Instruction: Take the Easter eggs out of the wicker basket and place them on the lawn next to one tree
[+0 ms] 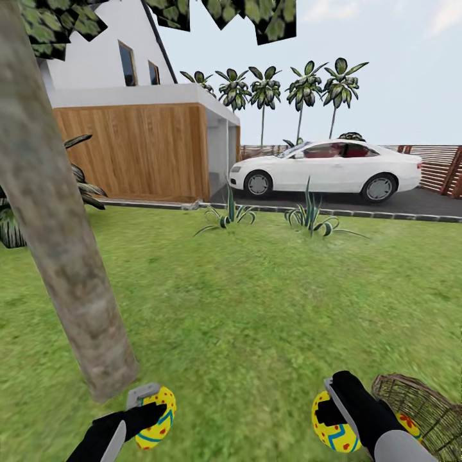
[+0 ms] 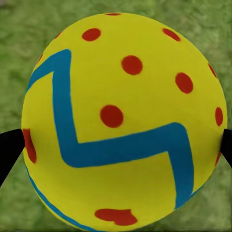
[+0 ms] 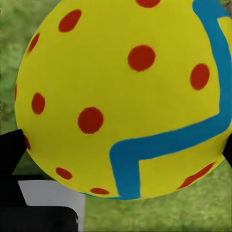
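Egg (image 1: 156,417) in left tool (image 1: 149,404), egg (image 1: 330,427) in right tool (image 1: 333,410)

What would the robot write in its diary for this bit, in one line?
left gripper: holds egg near tree trunk | right gripper: holds second egg beside wicker basket | third egg: in basket

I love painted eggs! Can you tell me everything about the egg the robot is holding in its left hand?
The egg is bright yellow, smooth and glossy, painted with a thick blue zigzag band and scattered red dots. The left hand grips it, a dark finger pressing on each side. It is held above the green lawn, close to the base of the thick grey-brown tree trunk.
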You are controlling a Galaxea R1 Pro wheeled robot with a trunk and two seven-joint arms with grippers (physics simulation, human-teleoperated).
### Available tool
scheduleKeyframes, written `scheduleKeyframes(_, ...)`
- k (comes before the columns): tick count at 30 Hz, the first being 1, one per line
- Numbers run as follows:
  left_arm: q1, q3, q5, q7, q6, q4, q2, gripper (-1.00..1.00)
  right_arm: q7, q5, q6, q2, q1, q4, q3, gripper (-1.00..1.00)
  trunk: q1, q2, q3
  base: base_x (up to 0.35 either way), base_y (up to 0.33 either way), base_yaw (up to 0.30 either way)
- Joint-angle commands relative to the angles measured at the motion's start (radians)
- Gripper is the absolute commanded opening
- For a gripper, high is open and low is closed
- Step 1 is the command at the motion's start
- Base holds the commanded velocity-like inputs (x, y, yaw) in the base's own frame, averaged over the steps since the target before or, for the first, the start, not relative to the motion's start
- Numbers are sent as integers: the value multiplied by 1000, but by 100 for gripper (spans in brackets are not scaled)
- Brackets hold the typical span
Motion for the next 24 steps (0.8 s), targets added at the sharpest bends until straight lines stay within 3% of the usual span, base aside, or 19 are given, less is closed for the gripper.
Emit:
scheduleKeyframes(1,0,4,5,-2,8,-1,1,-100,3,5,5,-1,-1,-1,5,-100,-4,7,2,-16,0,0)
scheduleKeyframes(5,0,11,7,1,80,10,6,-100,6,4,3,1,-1,0,5,-100,-19,35,15,-3,0,0)
scheduleKeyframes(6,0,15,7,0,84,28,26,-100,5,4,3,2,-1,1,6,-100,-23,42,18,0,0,0)
scheduleKeyframes(8,0,19,8,-2,84,49,96,-100,5,5,3,3,-1,1,6,-100,-31,56,24,0,0,0)
scheduleKeyframes(9,0,19,8,-4,84,55,119,-100,5,5,4,3,-1,2,5,-100,-35,63,27,0,0,0)
scheduleKeyframes(12,0,21,9,-8,84,58,161,-100,5,7,4,7,-1,2,8,-100,-46,84,36,0,0,77)
scheduleKeyframes(15,0,33,11,-7,82,57,177,-100,4,12,4,21,-1,2,8,-100,-58,105,46,0,0,259)
scheduleKeyframes(24,0,50,10,-6,82,59,179,-100,3,18,1,51,-1,26,10,-100,-92,168,74,0,0,290)
